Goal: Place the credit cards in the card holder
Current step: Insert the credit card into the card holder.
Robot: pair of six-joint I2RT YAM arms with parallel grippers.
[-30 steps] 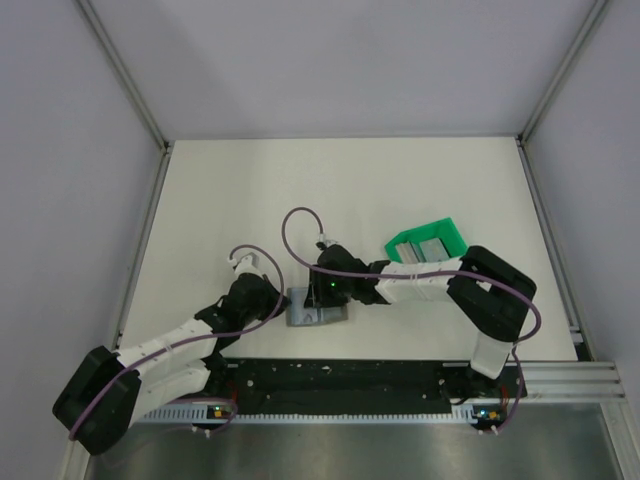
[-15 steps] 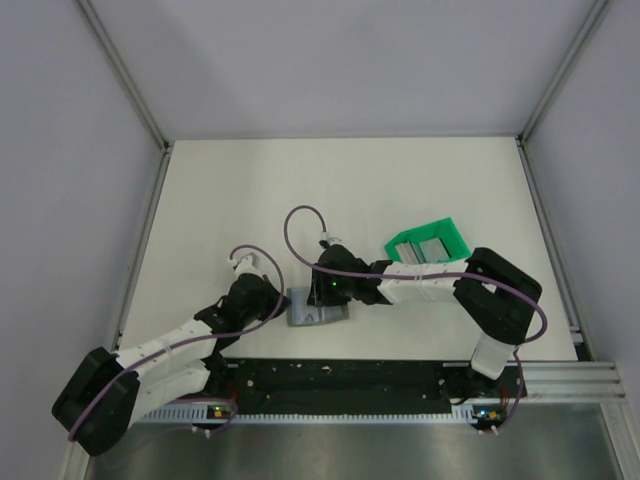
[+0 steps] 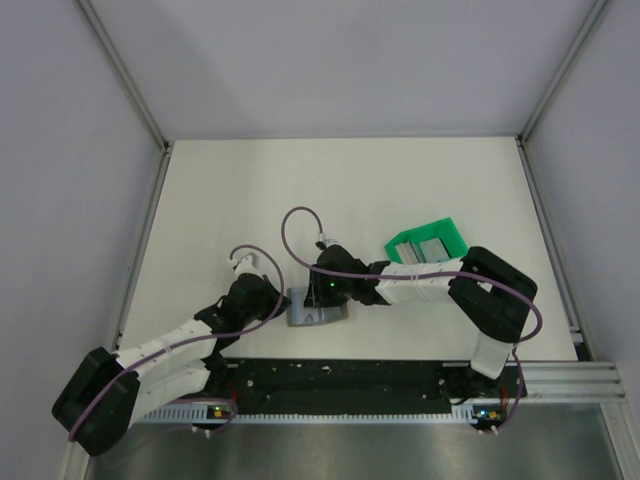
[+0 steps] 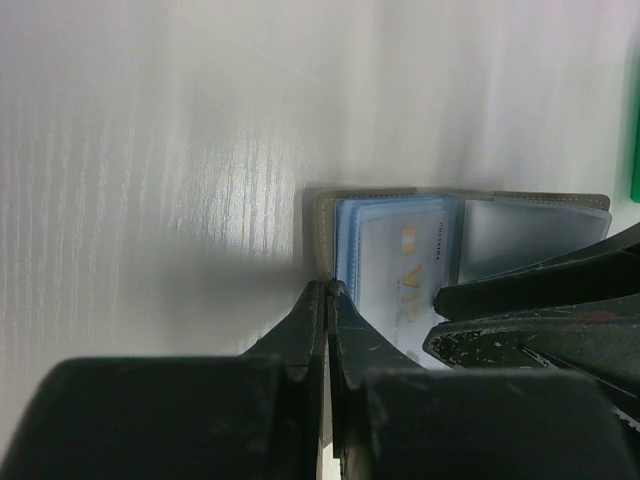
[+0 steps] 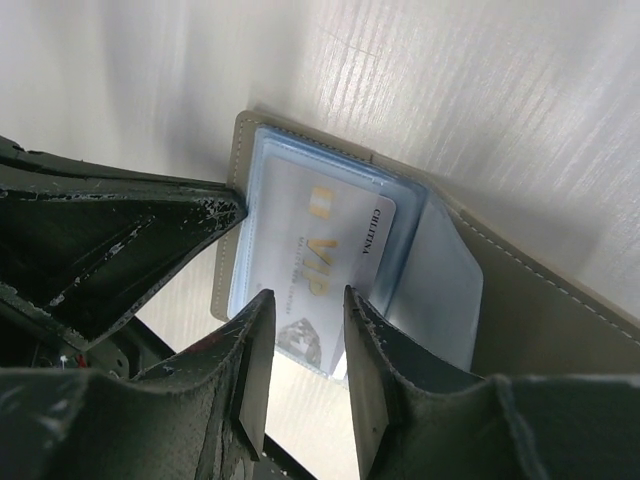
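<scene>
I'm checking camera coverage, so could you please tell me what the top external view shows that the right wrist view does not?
Only the top external view shows the green tray with spare credit cards, and both whole arms. Only the right wrist view shows gold lettering on the card lying at the clear sleeves of the card holder. Both show the left hand and right hand at the open card holder.

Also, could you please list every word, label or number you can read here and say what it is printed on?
"VIP": large gold letters on the credit card tucked into the open card holder, right wrist view.
"CHLITINA" (uncertain reading): small dark print along that card's edge.
Fine line beside "VIP": too small to read.
Left wrist view: the card's print is blurred.
Top view: nothing legible.
</scene>
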